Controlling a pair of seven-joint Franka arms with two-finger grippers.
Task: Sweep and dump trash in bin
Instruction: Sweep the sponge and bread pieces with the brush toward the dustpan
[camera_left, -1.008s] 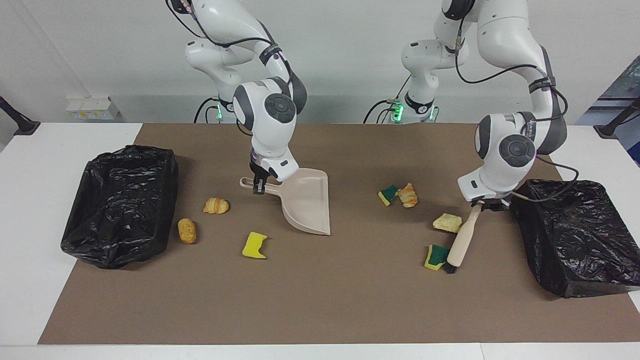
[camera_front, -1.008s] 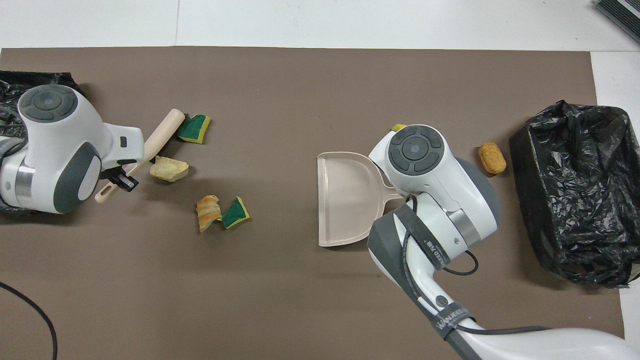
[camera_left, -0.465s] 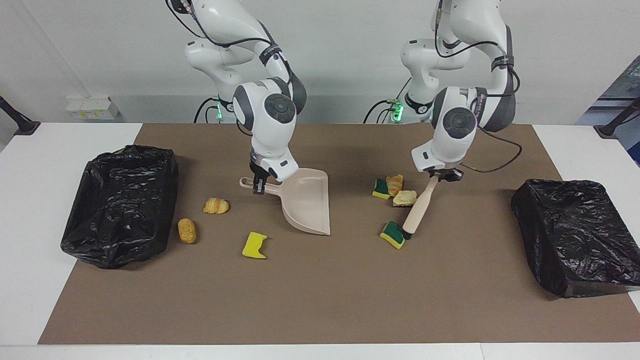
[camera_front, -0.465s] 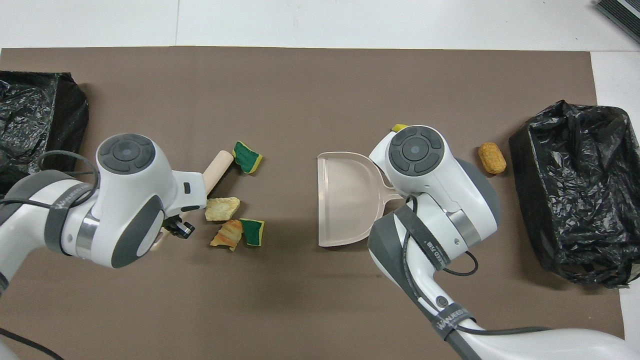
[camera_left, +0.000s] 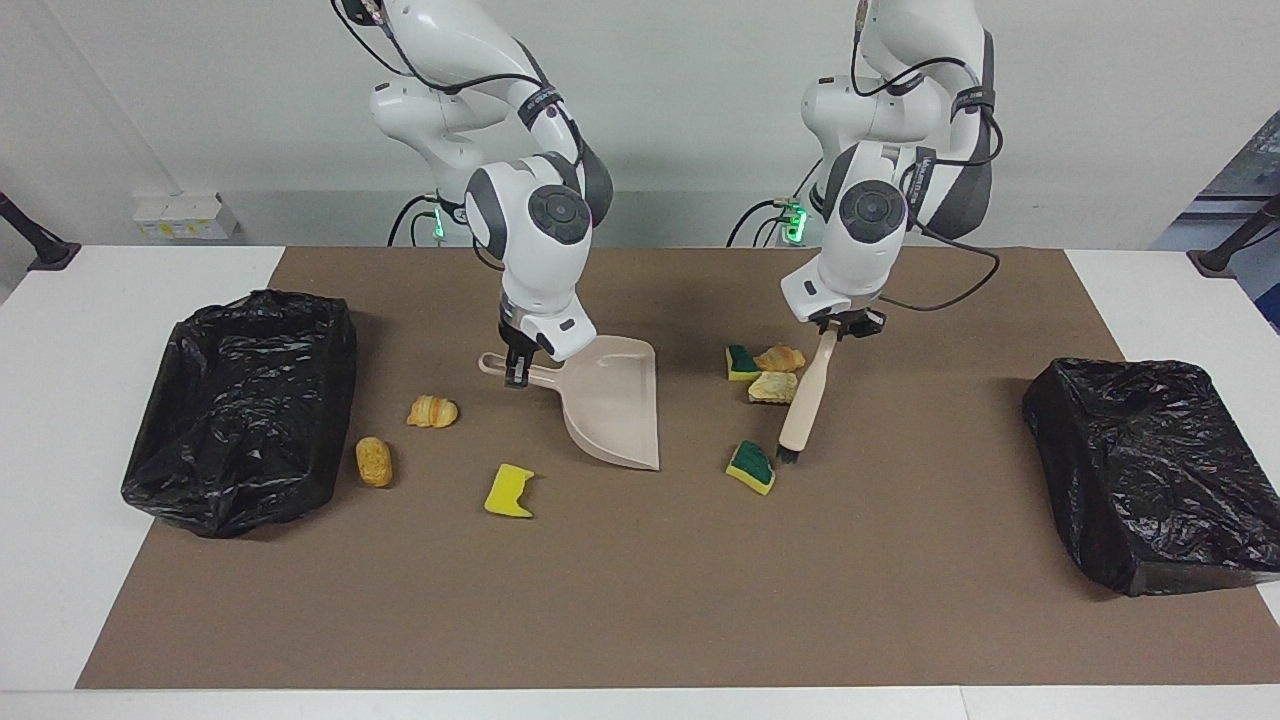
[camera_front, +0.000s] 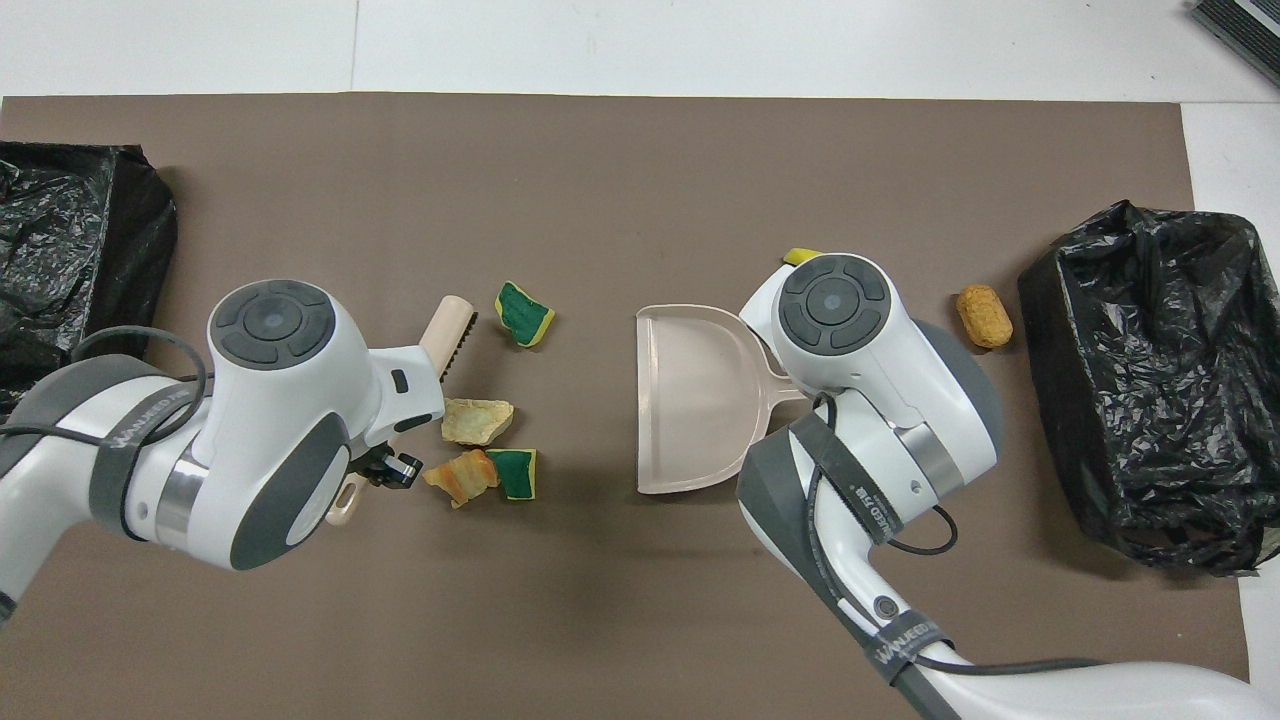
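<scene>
My left gripper (camera_left: 838, 325) is shut on the beige brush (camera_left: 805, 400), whose bristles are lifted off the mat; it also shows in the overhead view (camera_front: 450, 325). Beside the brush, on the dustpan's side, lie a green-topped sponge (camera_left: 751, 467), a bread piece (camera_left: 773, 387), a croissant (camera_left: 779, 357) and another green sponge (camera_left: 741, 361). My right gripper (camera_left: 518, 372) is shut on the handle of the beige dustpan (camera_left: 615, 405), which sits on the mat with its mouth toward them. A croissant (camera_left: 432, 411), a bread roll (camera_left: 374, 461) and a yellow sponge (camera_left: 509, 491) lie toward the right arm's end.
A black-bagged bin (camera_left: 240, 400) stands at the right arm's end of the brown mat, beside the bread roll. A second black-bagged bin (camera_left: 1150, 470) stands at the left arm's end. My right arm hides the croissant in the overhead view.
My left gripper has swept the brush from beside its bin toward the dustpan, pushing the four scraps along. The right arm and dustpan have not moved.
</scene>
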